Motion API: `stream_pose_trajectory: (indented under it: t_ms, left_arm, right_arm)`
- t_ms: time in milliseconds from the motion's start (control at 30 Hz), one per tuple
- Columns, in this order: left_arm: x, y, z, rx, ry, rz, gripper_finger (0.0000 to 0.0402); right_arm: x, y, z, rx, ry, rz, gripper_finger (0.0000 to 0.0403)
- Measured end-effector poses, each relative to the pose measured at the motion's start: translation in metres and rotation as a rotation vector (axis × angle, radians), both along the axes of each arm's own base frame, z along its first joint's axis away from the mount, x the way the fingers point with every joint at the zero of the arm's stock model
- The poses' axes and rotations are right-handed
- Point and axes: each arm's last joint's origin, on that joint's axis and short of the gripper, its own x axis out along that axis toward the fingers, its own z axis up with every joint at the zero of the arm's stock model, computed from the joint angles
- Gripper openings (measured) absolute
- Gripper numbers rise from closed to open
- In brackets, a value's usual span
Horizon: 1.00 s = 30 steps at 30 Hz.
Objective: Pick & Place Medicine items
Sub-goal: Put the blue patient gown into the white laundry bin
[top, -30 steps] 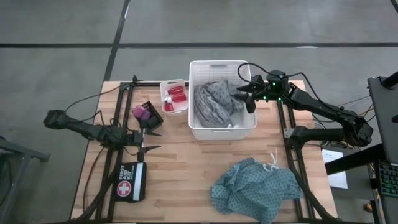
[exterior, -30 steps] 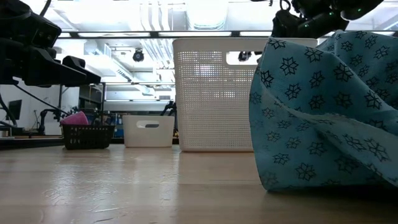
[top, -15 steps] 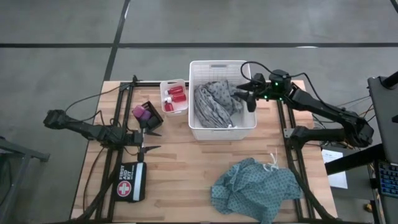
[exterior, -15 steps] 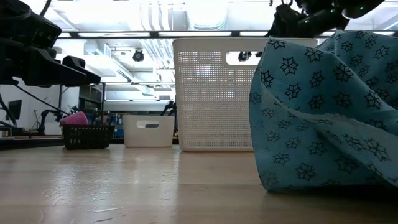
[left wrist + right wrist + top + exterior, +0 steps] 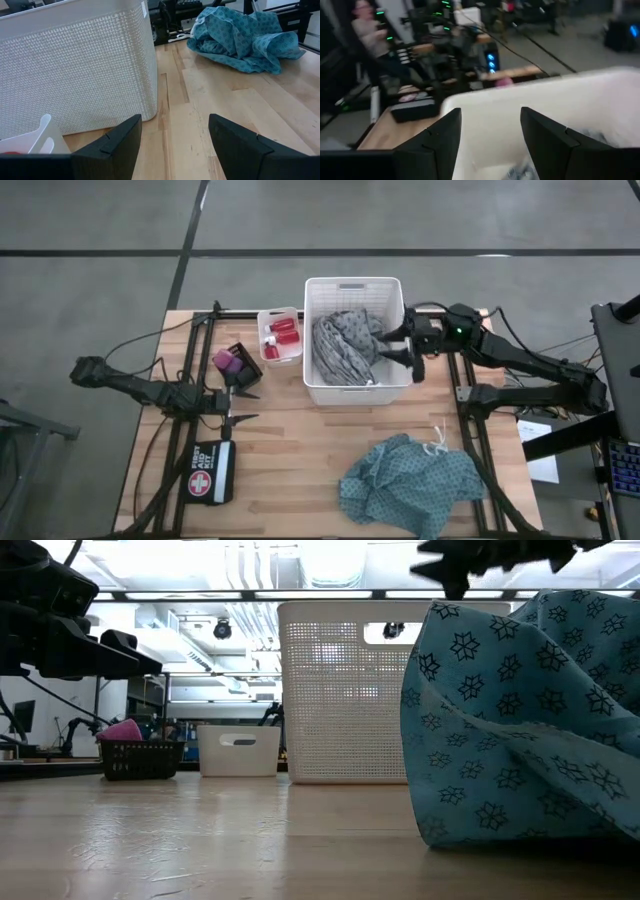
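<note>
Red bottles with white caps (image 5: 282,335) lie in a small white bin (image 5: 263,317). Purple and pink pieces (image 5: 227,362) sit in a little black basket (image 5: 246,359). The grey patterned cloth (image 5: 345,345) lies in the white basket (image 5: 310,300). The teal cloth (image 5: 410,485) lies bunched on the table near its near edge. My left gripper (image 5: 248,405) is open, low over the table by the black basket. My right gripper (image 5: 392,346) is open above the white basket's right rim, fingers pointing left. No black ring shows.
A first-aid kit (image 5: 208,472) lies near the table's near-left corner. The white basket (image 5: 75,75) stands ahead of my left gripper (image 5: 175,145), with bare wood between it and the teal cloth (image 5: 245,35). A person (image 5: 365,20) shows in the room beyond the table.
My right gripper has swung from over the white basket's far-right part toward the table's near edge and a little to the right, along the basket's right rim, and has risen. It stays open. The cloths and my left arm have kept still.
</note>
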Motion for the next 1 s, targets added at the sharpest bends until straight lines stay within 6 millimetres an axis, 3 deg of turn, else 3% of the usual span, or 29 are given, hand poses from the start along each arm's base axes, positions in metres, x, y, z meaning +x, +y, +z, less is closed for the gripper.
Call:
stream_pose_trajectory:
  t_ms: [233,600,1000]
  left_arm:
    - [0.000,0.000,0.000,0.000,0.000,0.000,0.0236]
    - [0.000,0.000,0.000,0.000,-0.001,0.000,0.0236]
    - [0.000,0.000,0.000,0.000,0.000,0.000,0.0236]
  right_arm:
    - [-0.003,0.030,0.010,-0.177,-0.061,0.153,0.0201]
    - [-0.004,0.056,0.006,-0.169,-0.021,0.283,0.0201]
    - [-0.011,0.090,0.001,-0.200,0.065,0.253,0.0201]
